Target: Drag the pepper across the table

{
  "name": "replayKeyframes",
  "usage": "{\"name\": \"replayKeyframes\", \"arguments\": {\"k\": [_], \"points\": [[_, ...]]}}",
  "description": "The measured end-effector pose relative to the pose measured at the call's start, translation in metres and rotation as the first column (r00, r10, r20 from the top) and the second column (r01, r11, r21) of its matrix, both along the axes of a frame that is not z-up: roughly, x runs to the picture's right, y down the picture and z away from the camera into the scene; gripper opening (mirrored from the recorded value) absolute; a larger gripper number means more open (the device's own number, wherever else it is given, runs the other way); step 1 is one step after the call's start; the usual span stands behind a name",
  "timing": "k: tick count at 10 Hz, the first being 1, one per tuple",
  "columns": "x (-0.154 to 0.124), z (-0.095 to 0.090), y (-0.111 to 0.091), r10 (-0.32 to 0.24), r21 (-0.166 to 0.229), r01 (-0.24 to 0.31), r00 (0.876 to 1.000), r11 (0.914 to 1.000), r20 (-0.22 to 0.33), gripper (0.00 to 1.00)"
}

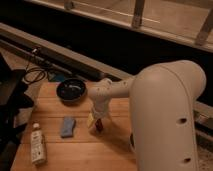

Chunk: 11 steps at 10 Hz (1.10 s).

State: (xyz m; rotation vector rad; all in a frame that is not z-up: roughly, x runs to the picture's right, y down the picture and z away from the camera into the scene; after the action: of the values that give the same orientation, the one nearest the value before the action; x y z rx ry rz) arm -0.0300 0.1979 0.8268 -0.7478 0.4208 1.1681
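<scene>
my gripper (pixel 95 123) hangs low over the middle of the desk (pixel 85 151), at the end of a smooth, rounded white arm (pixel 167 117) with a matte plastic look. right at its tip is the pepper (pixel 99 127): one small, slim, dark red piece, just right of the desk's centre and close against a pale yellowish part of the gripper. whether the gripper is clamped on the pepper or only resting at it, i cannot tell.

the desk is light-brown wood laid in parallel planks, with thin seams showing between the boards. on it i count five loose things, one of each. besides the pepper there is one light blue sponge (pixel 67 126), a soft-looking rectangle lying flat just left of the gripper. one dark, round, shallow bowl (pixel 71 91) sits near the far edge. one pale bottle (pixel 36 145) with a white cap stands upright near the front left corner. one dark, cup-like thing is partly hidden behind the arm. beyond the desk's left side, a thin black cable (pixel 34 75) loops into a coil.
</scene>
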Motion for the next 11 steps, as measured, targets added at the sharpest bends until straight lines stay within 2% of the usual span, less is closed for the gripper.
{"name": "replayKeyframes", "arguments": {"k": [3,7,8,11], "points": [[0.002,0.002,-0.002,0.006,0.008,-0.006,1.0,1.0,-0.017,0.8],[0.0,0.021,0.009,0.035,0.004,-0.035,0.999,0.9994,-0.009,0.78],[-0.002,0.022,0.009,0.029,0.005,-0.029,1.0,0.9996,-0.011,0.72],[-0.001,0.021,0.007,0.022,0.001,-0.022,1.0,0.9997,-0.018,0.4]]}}
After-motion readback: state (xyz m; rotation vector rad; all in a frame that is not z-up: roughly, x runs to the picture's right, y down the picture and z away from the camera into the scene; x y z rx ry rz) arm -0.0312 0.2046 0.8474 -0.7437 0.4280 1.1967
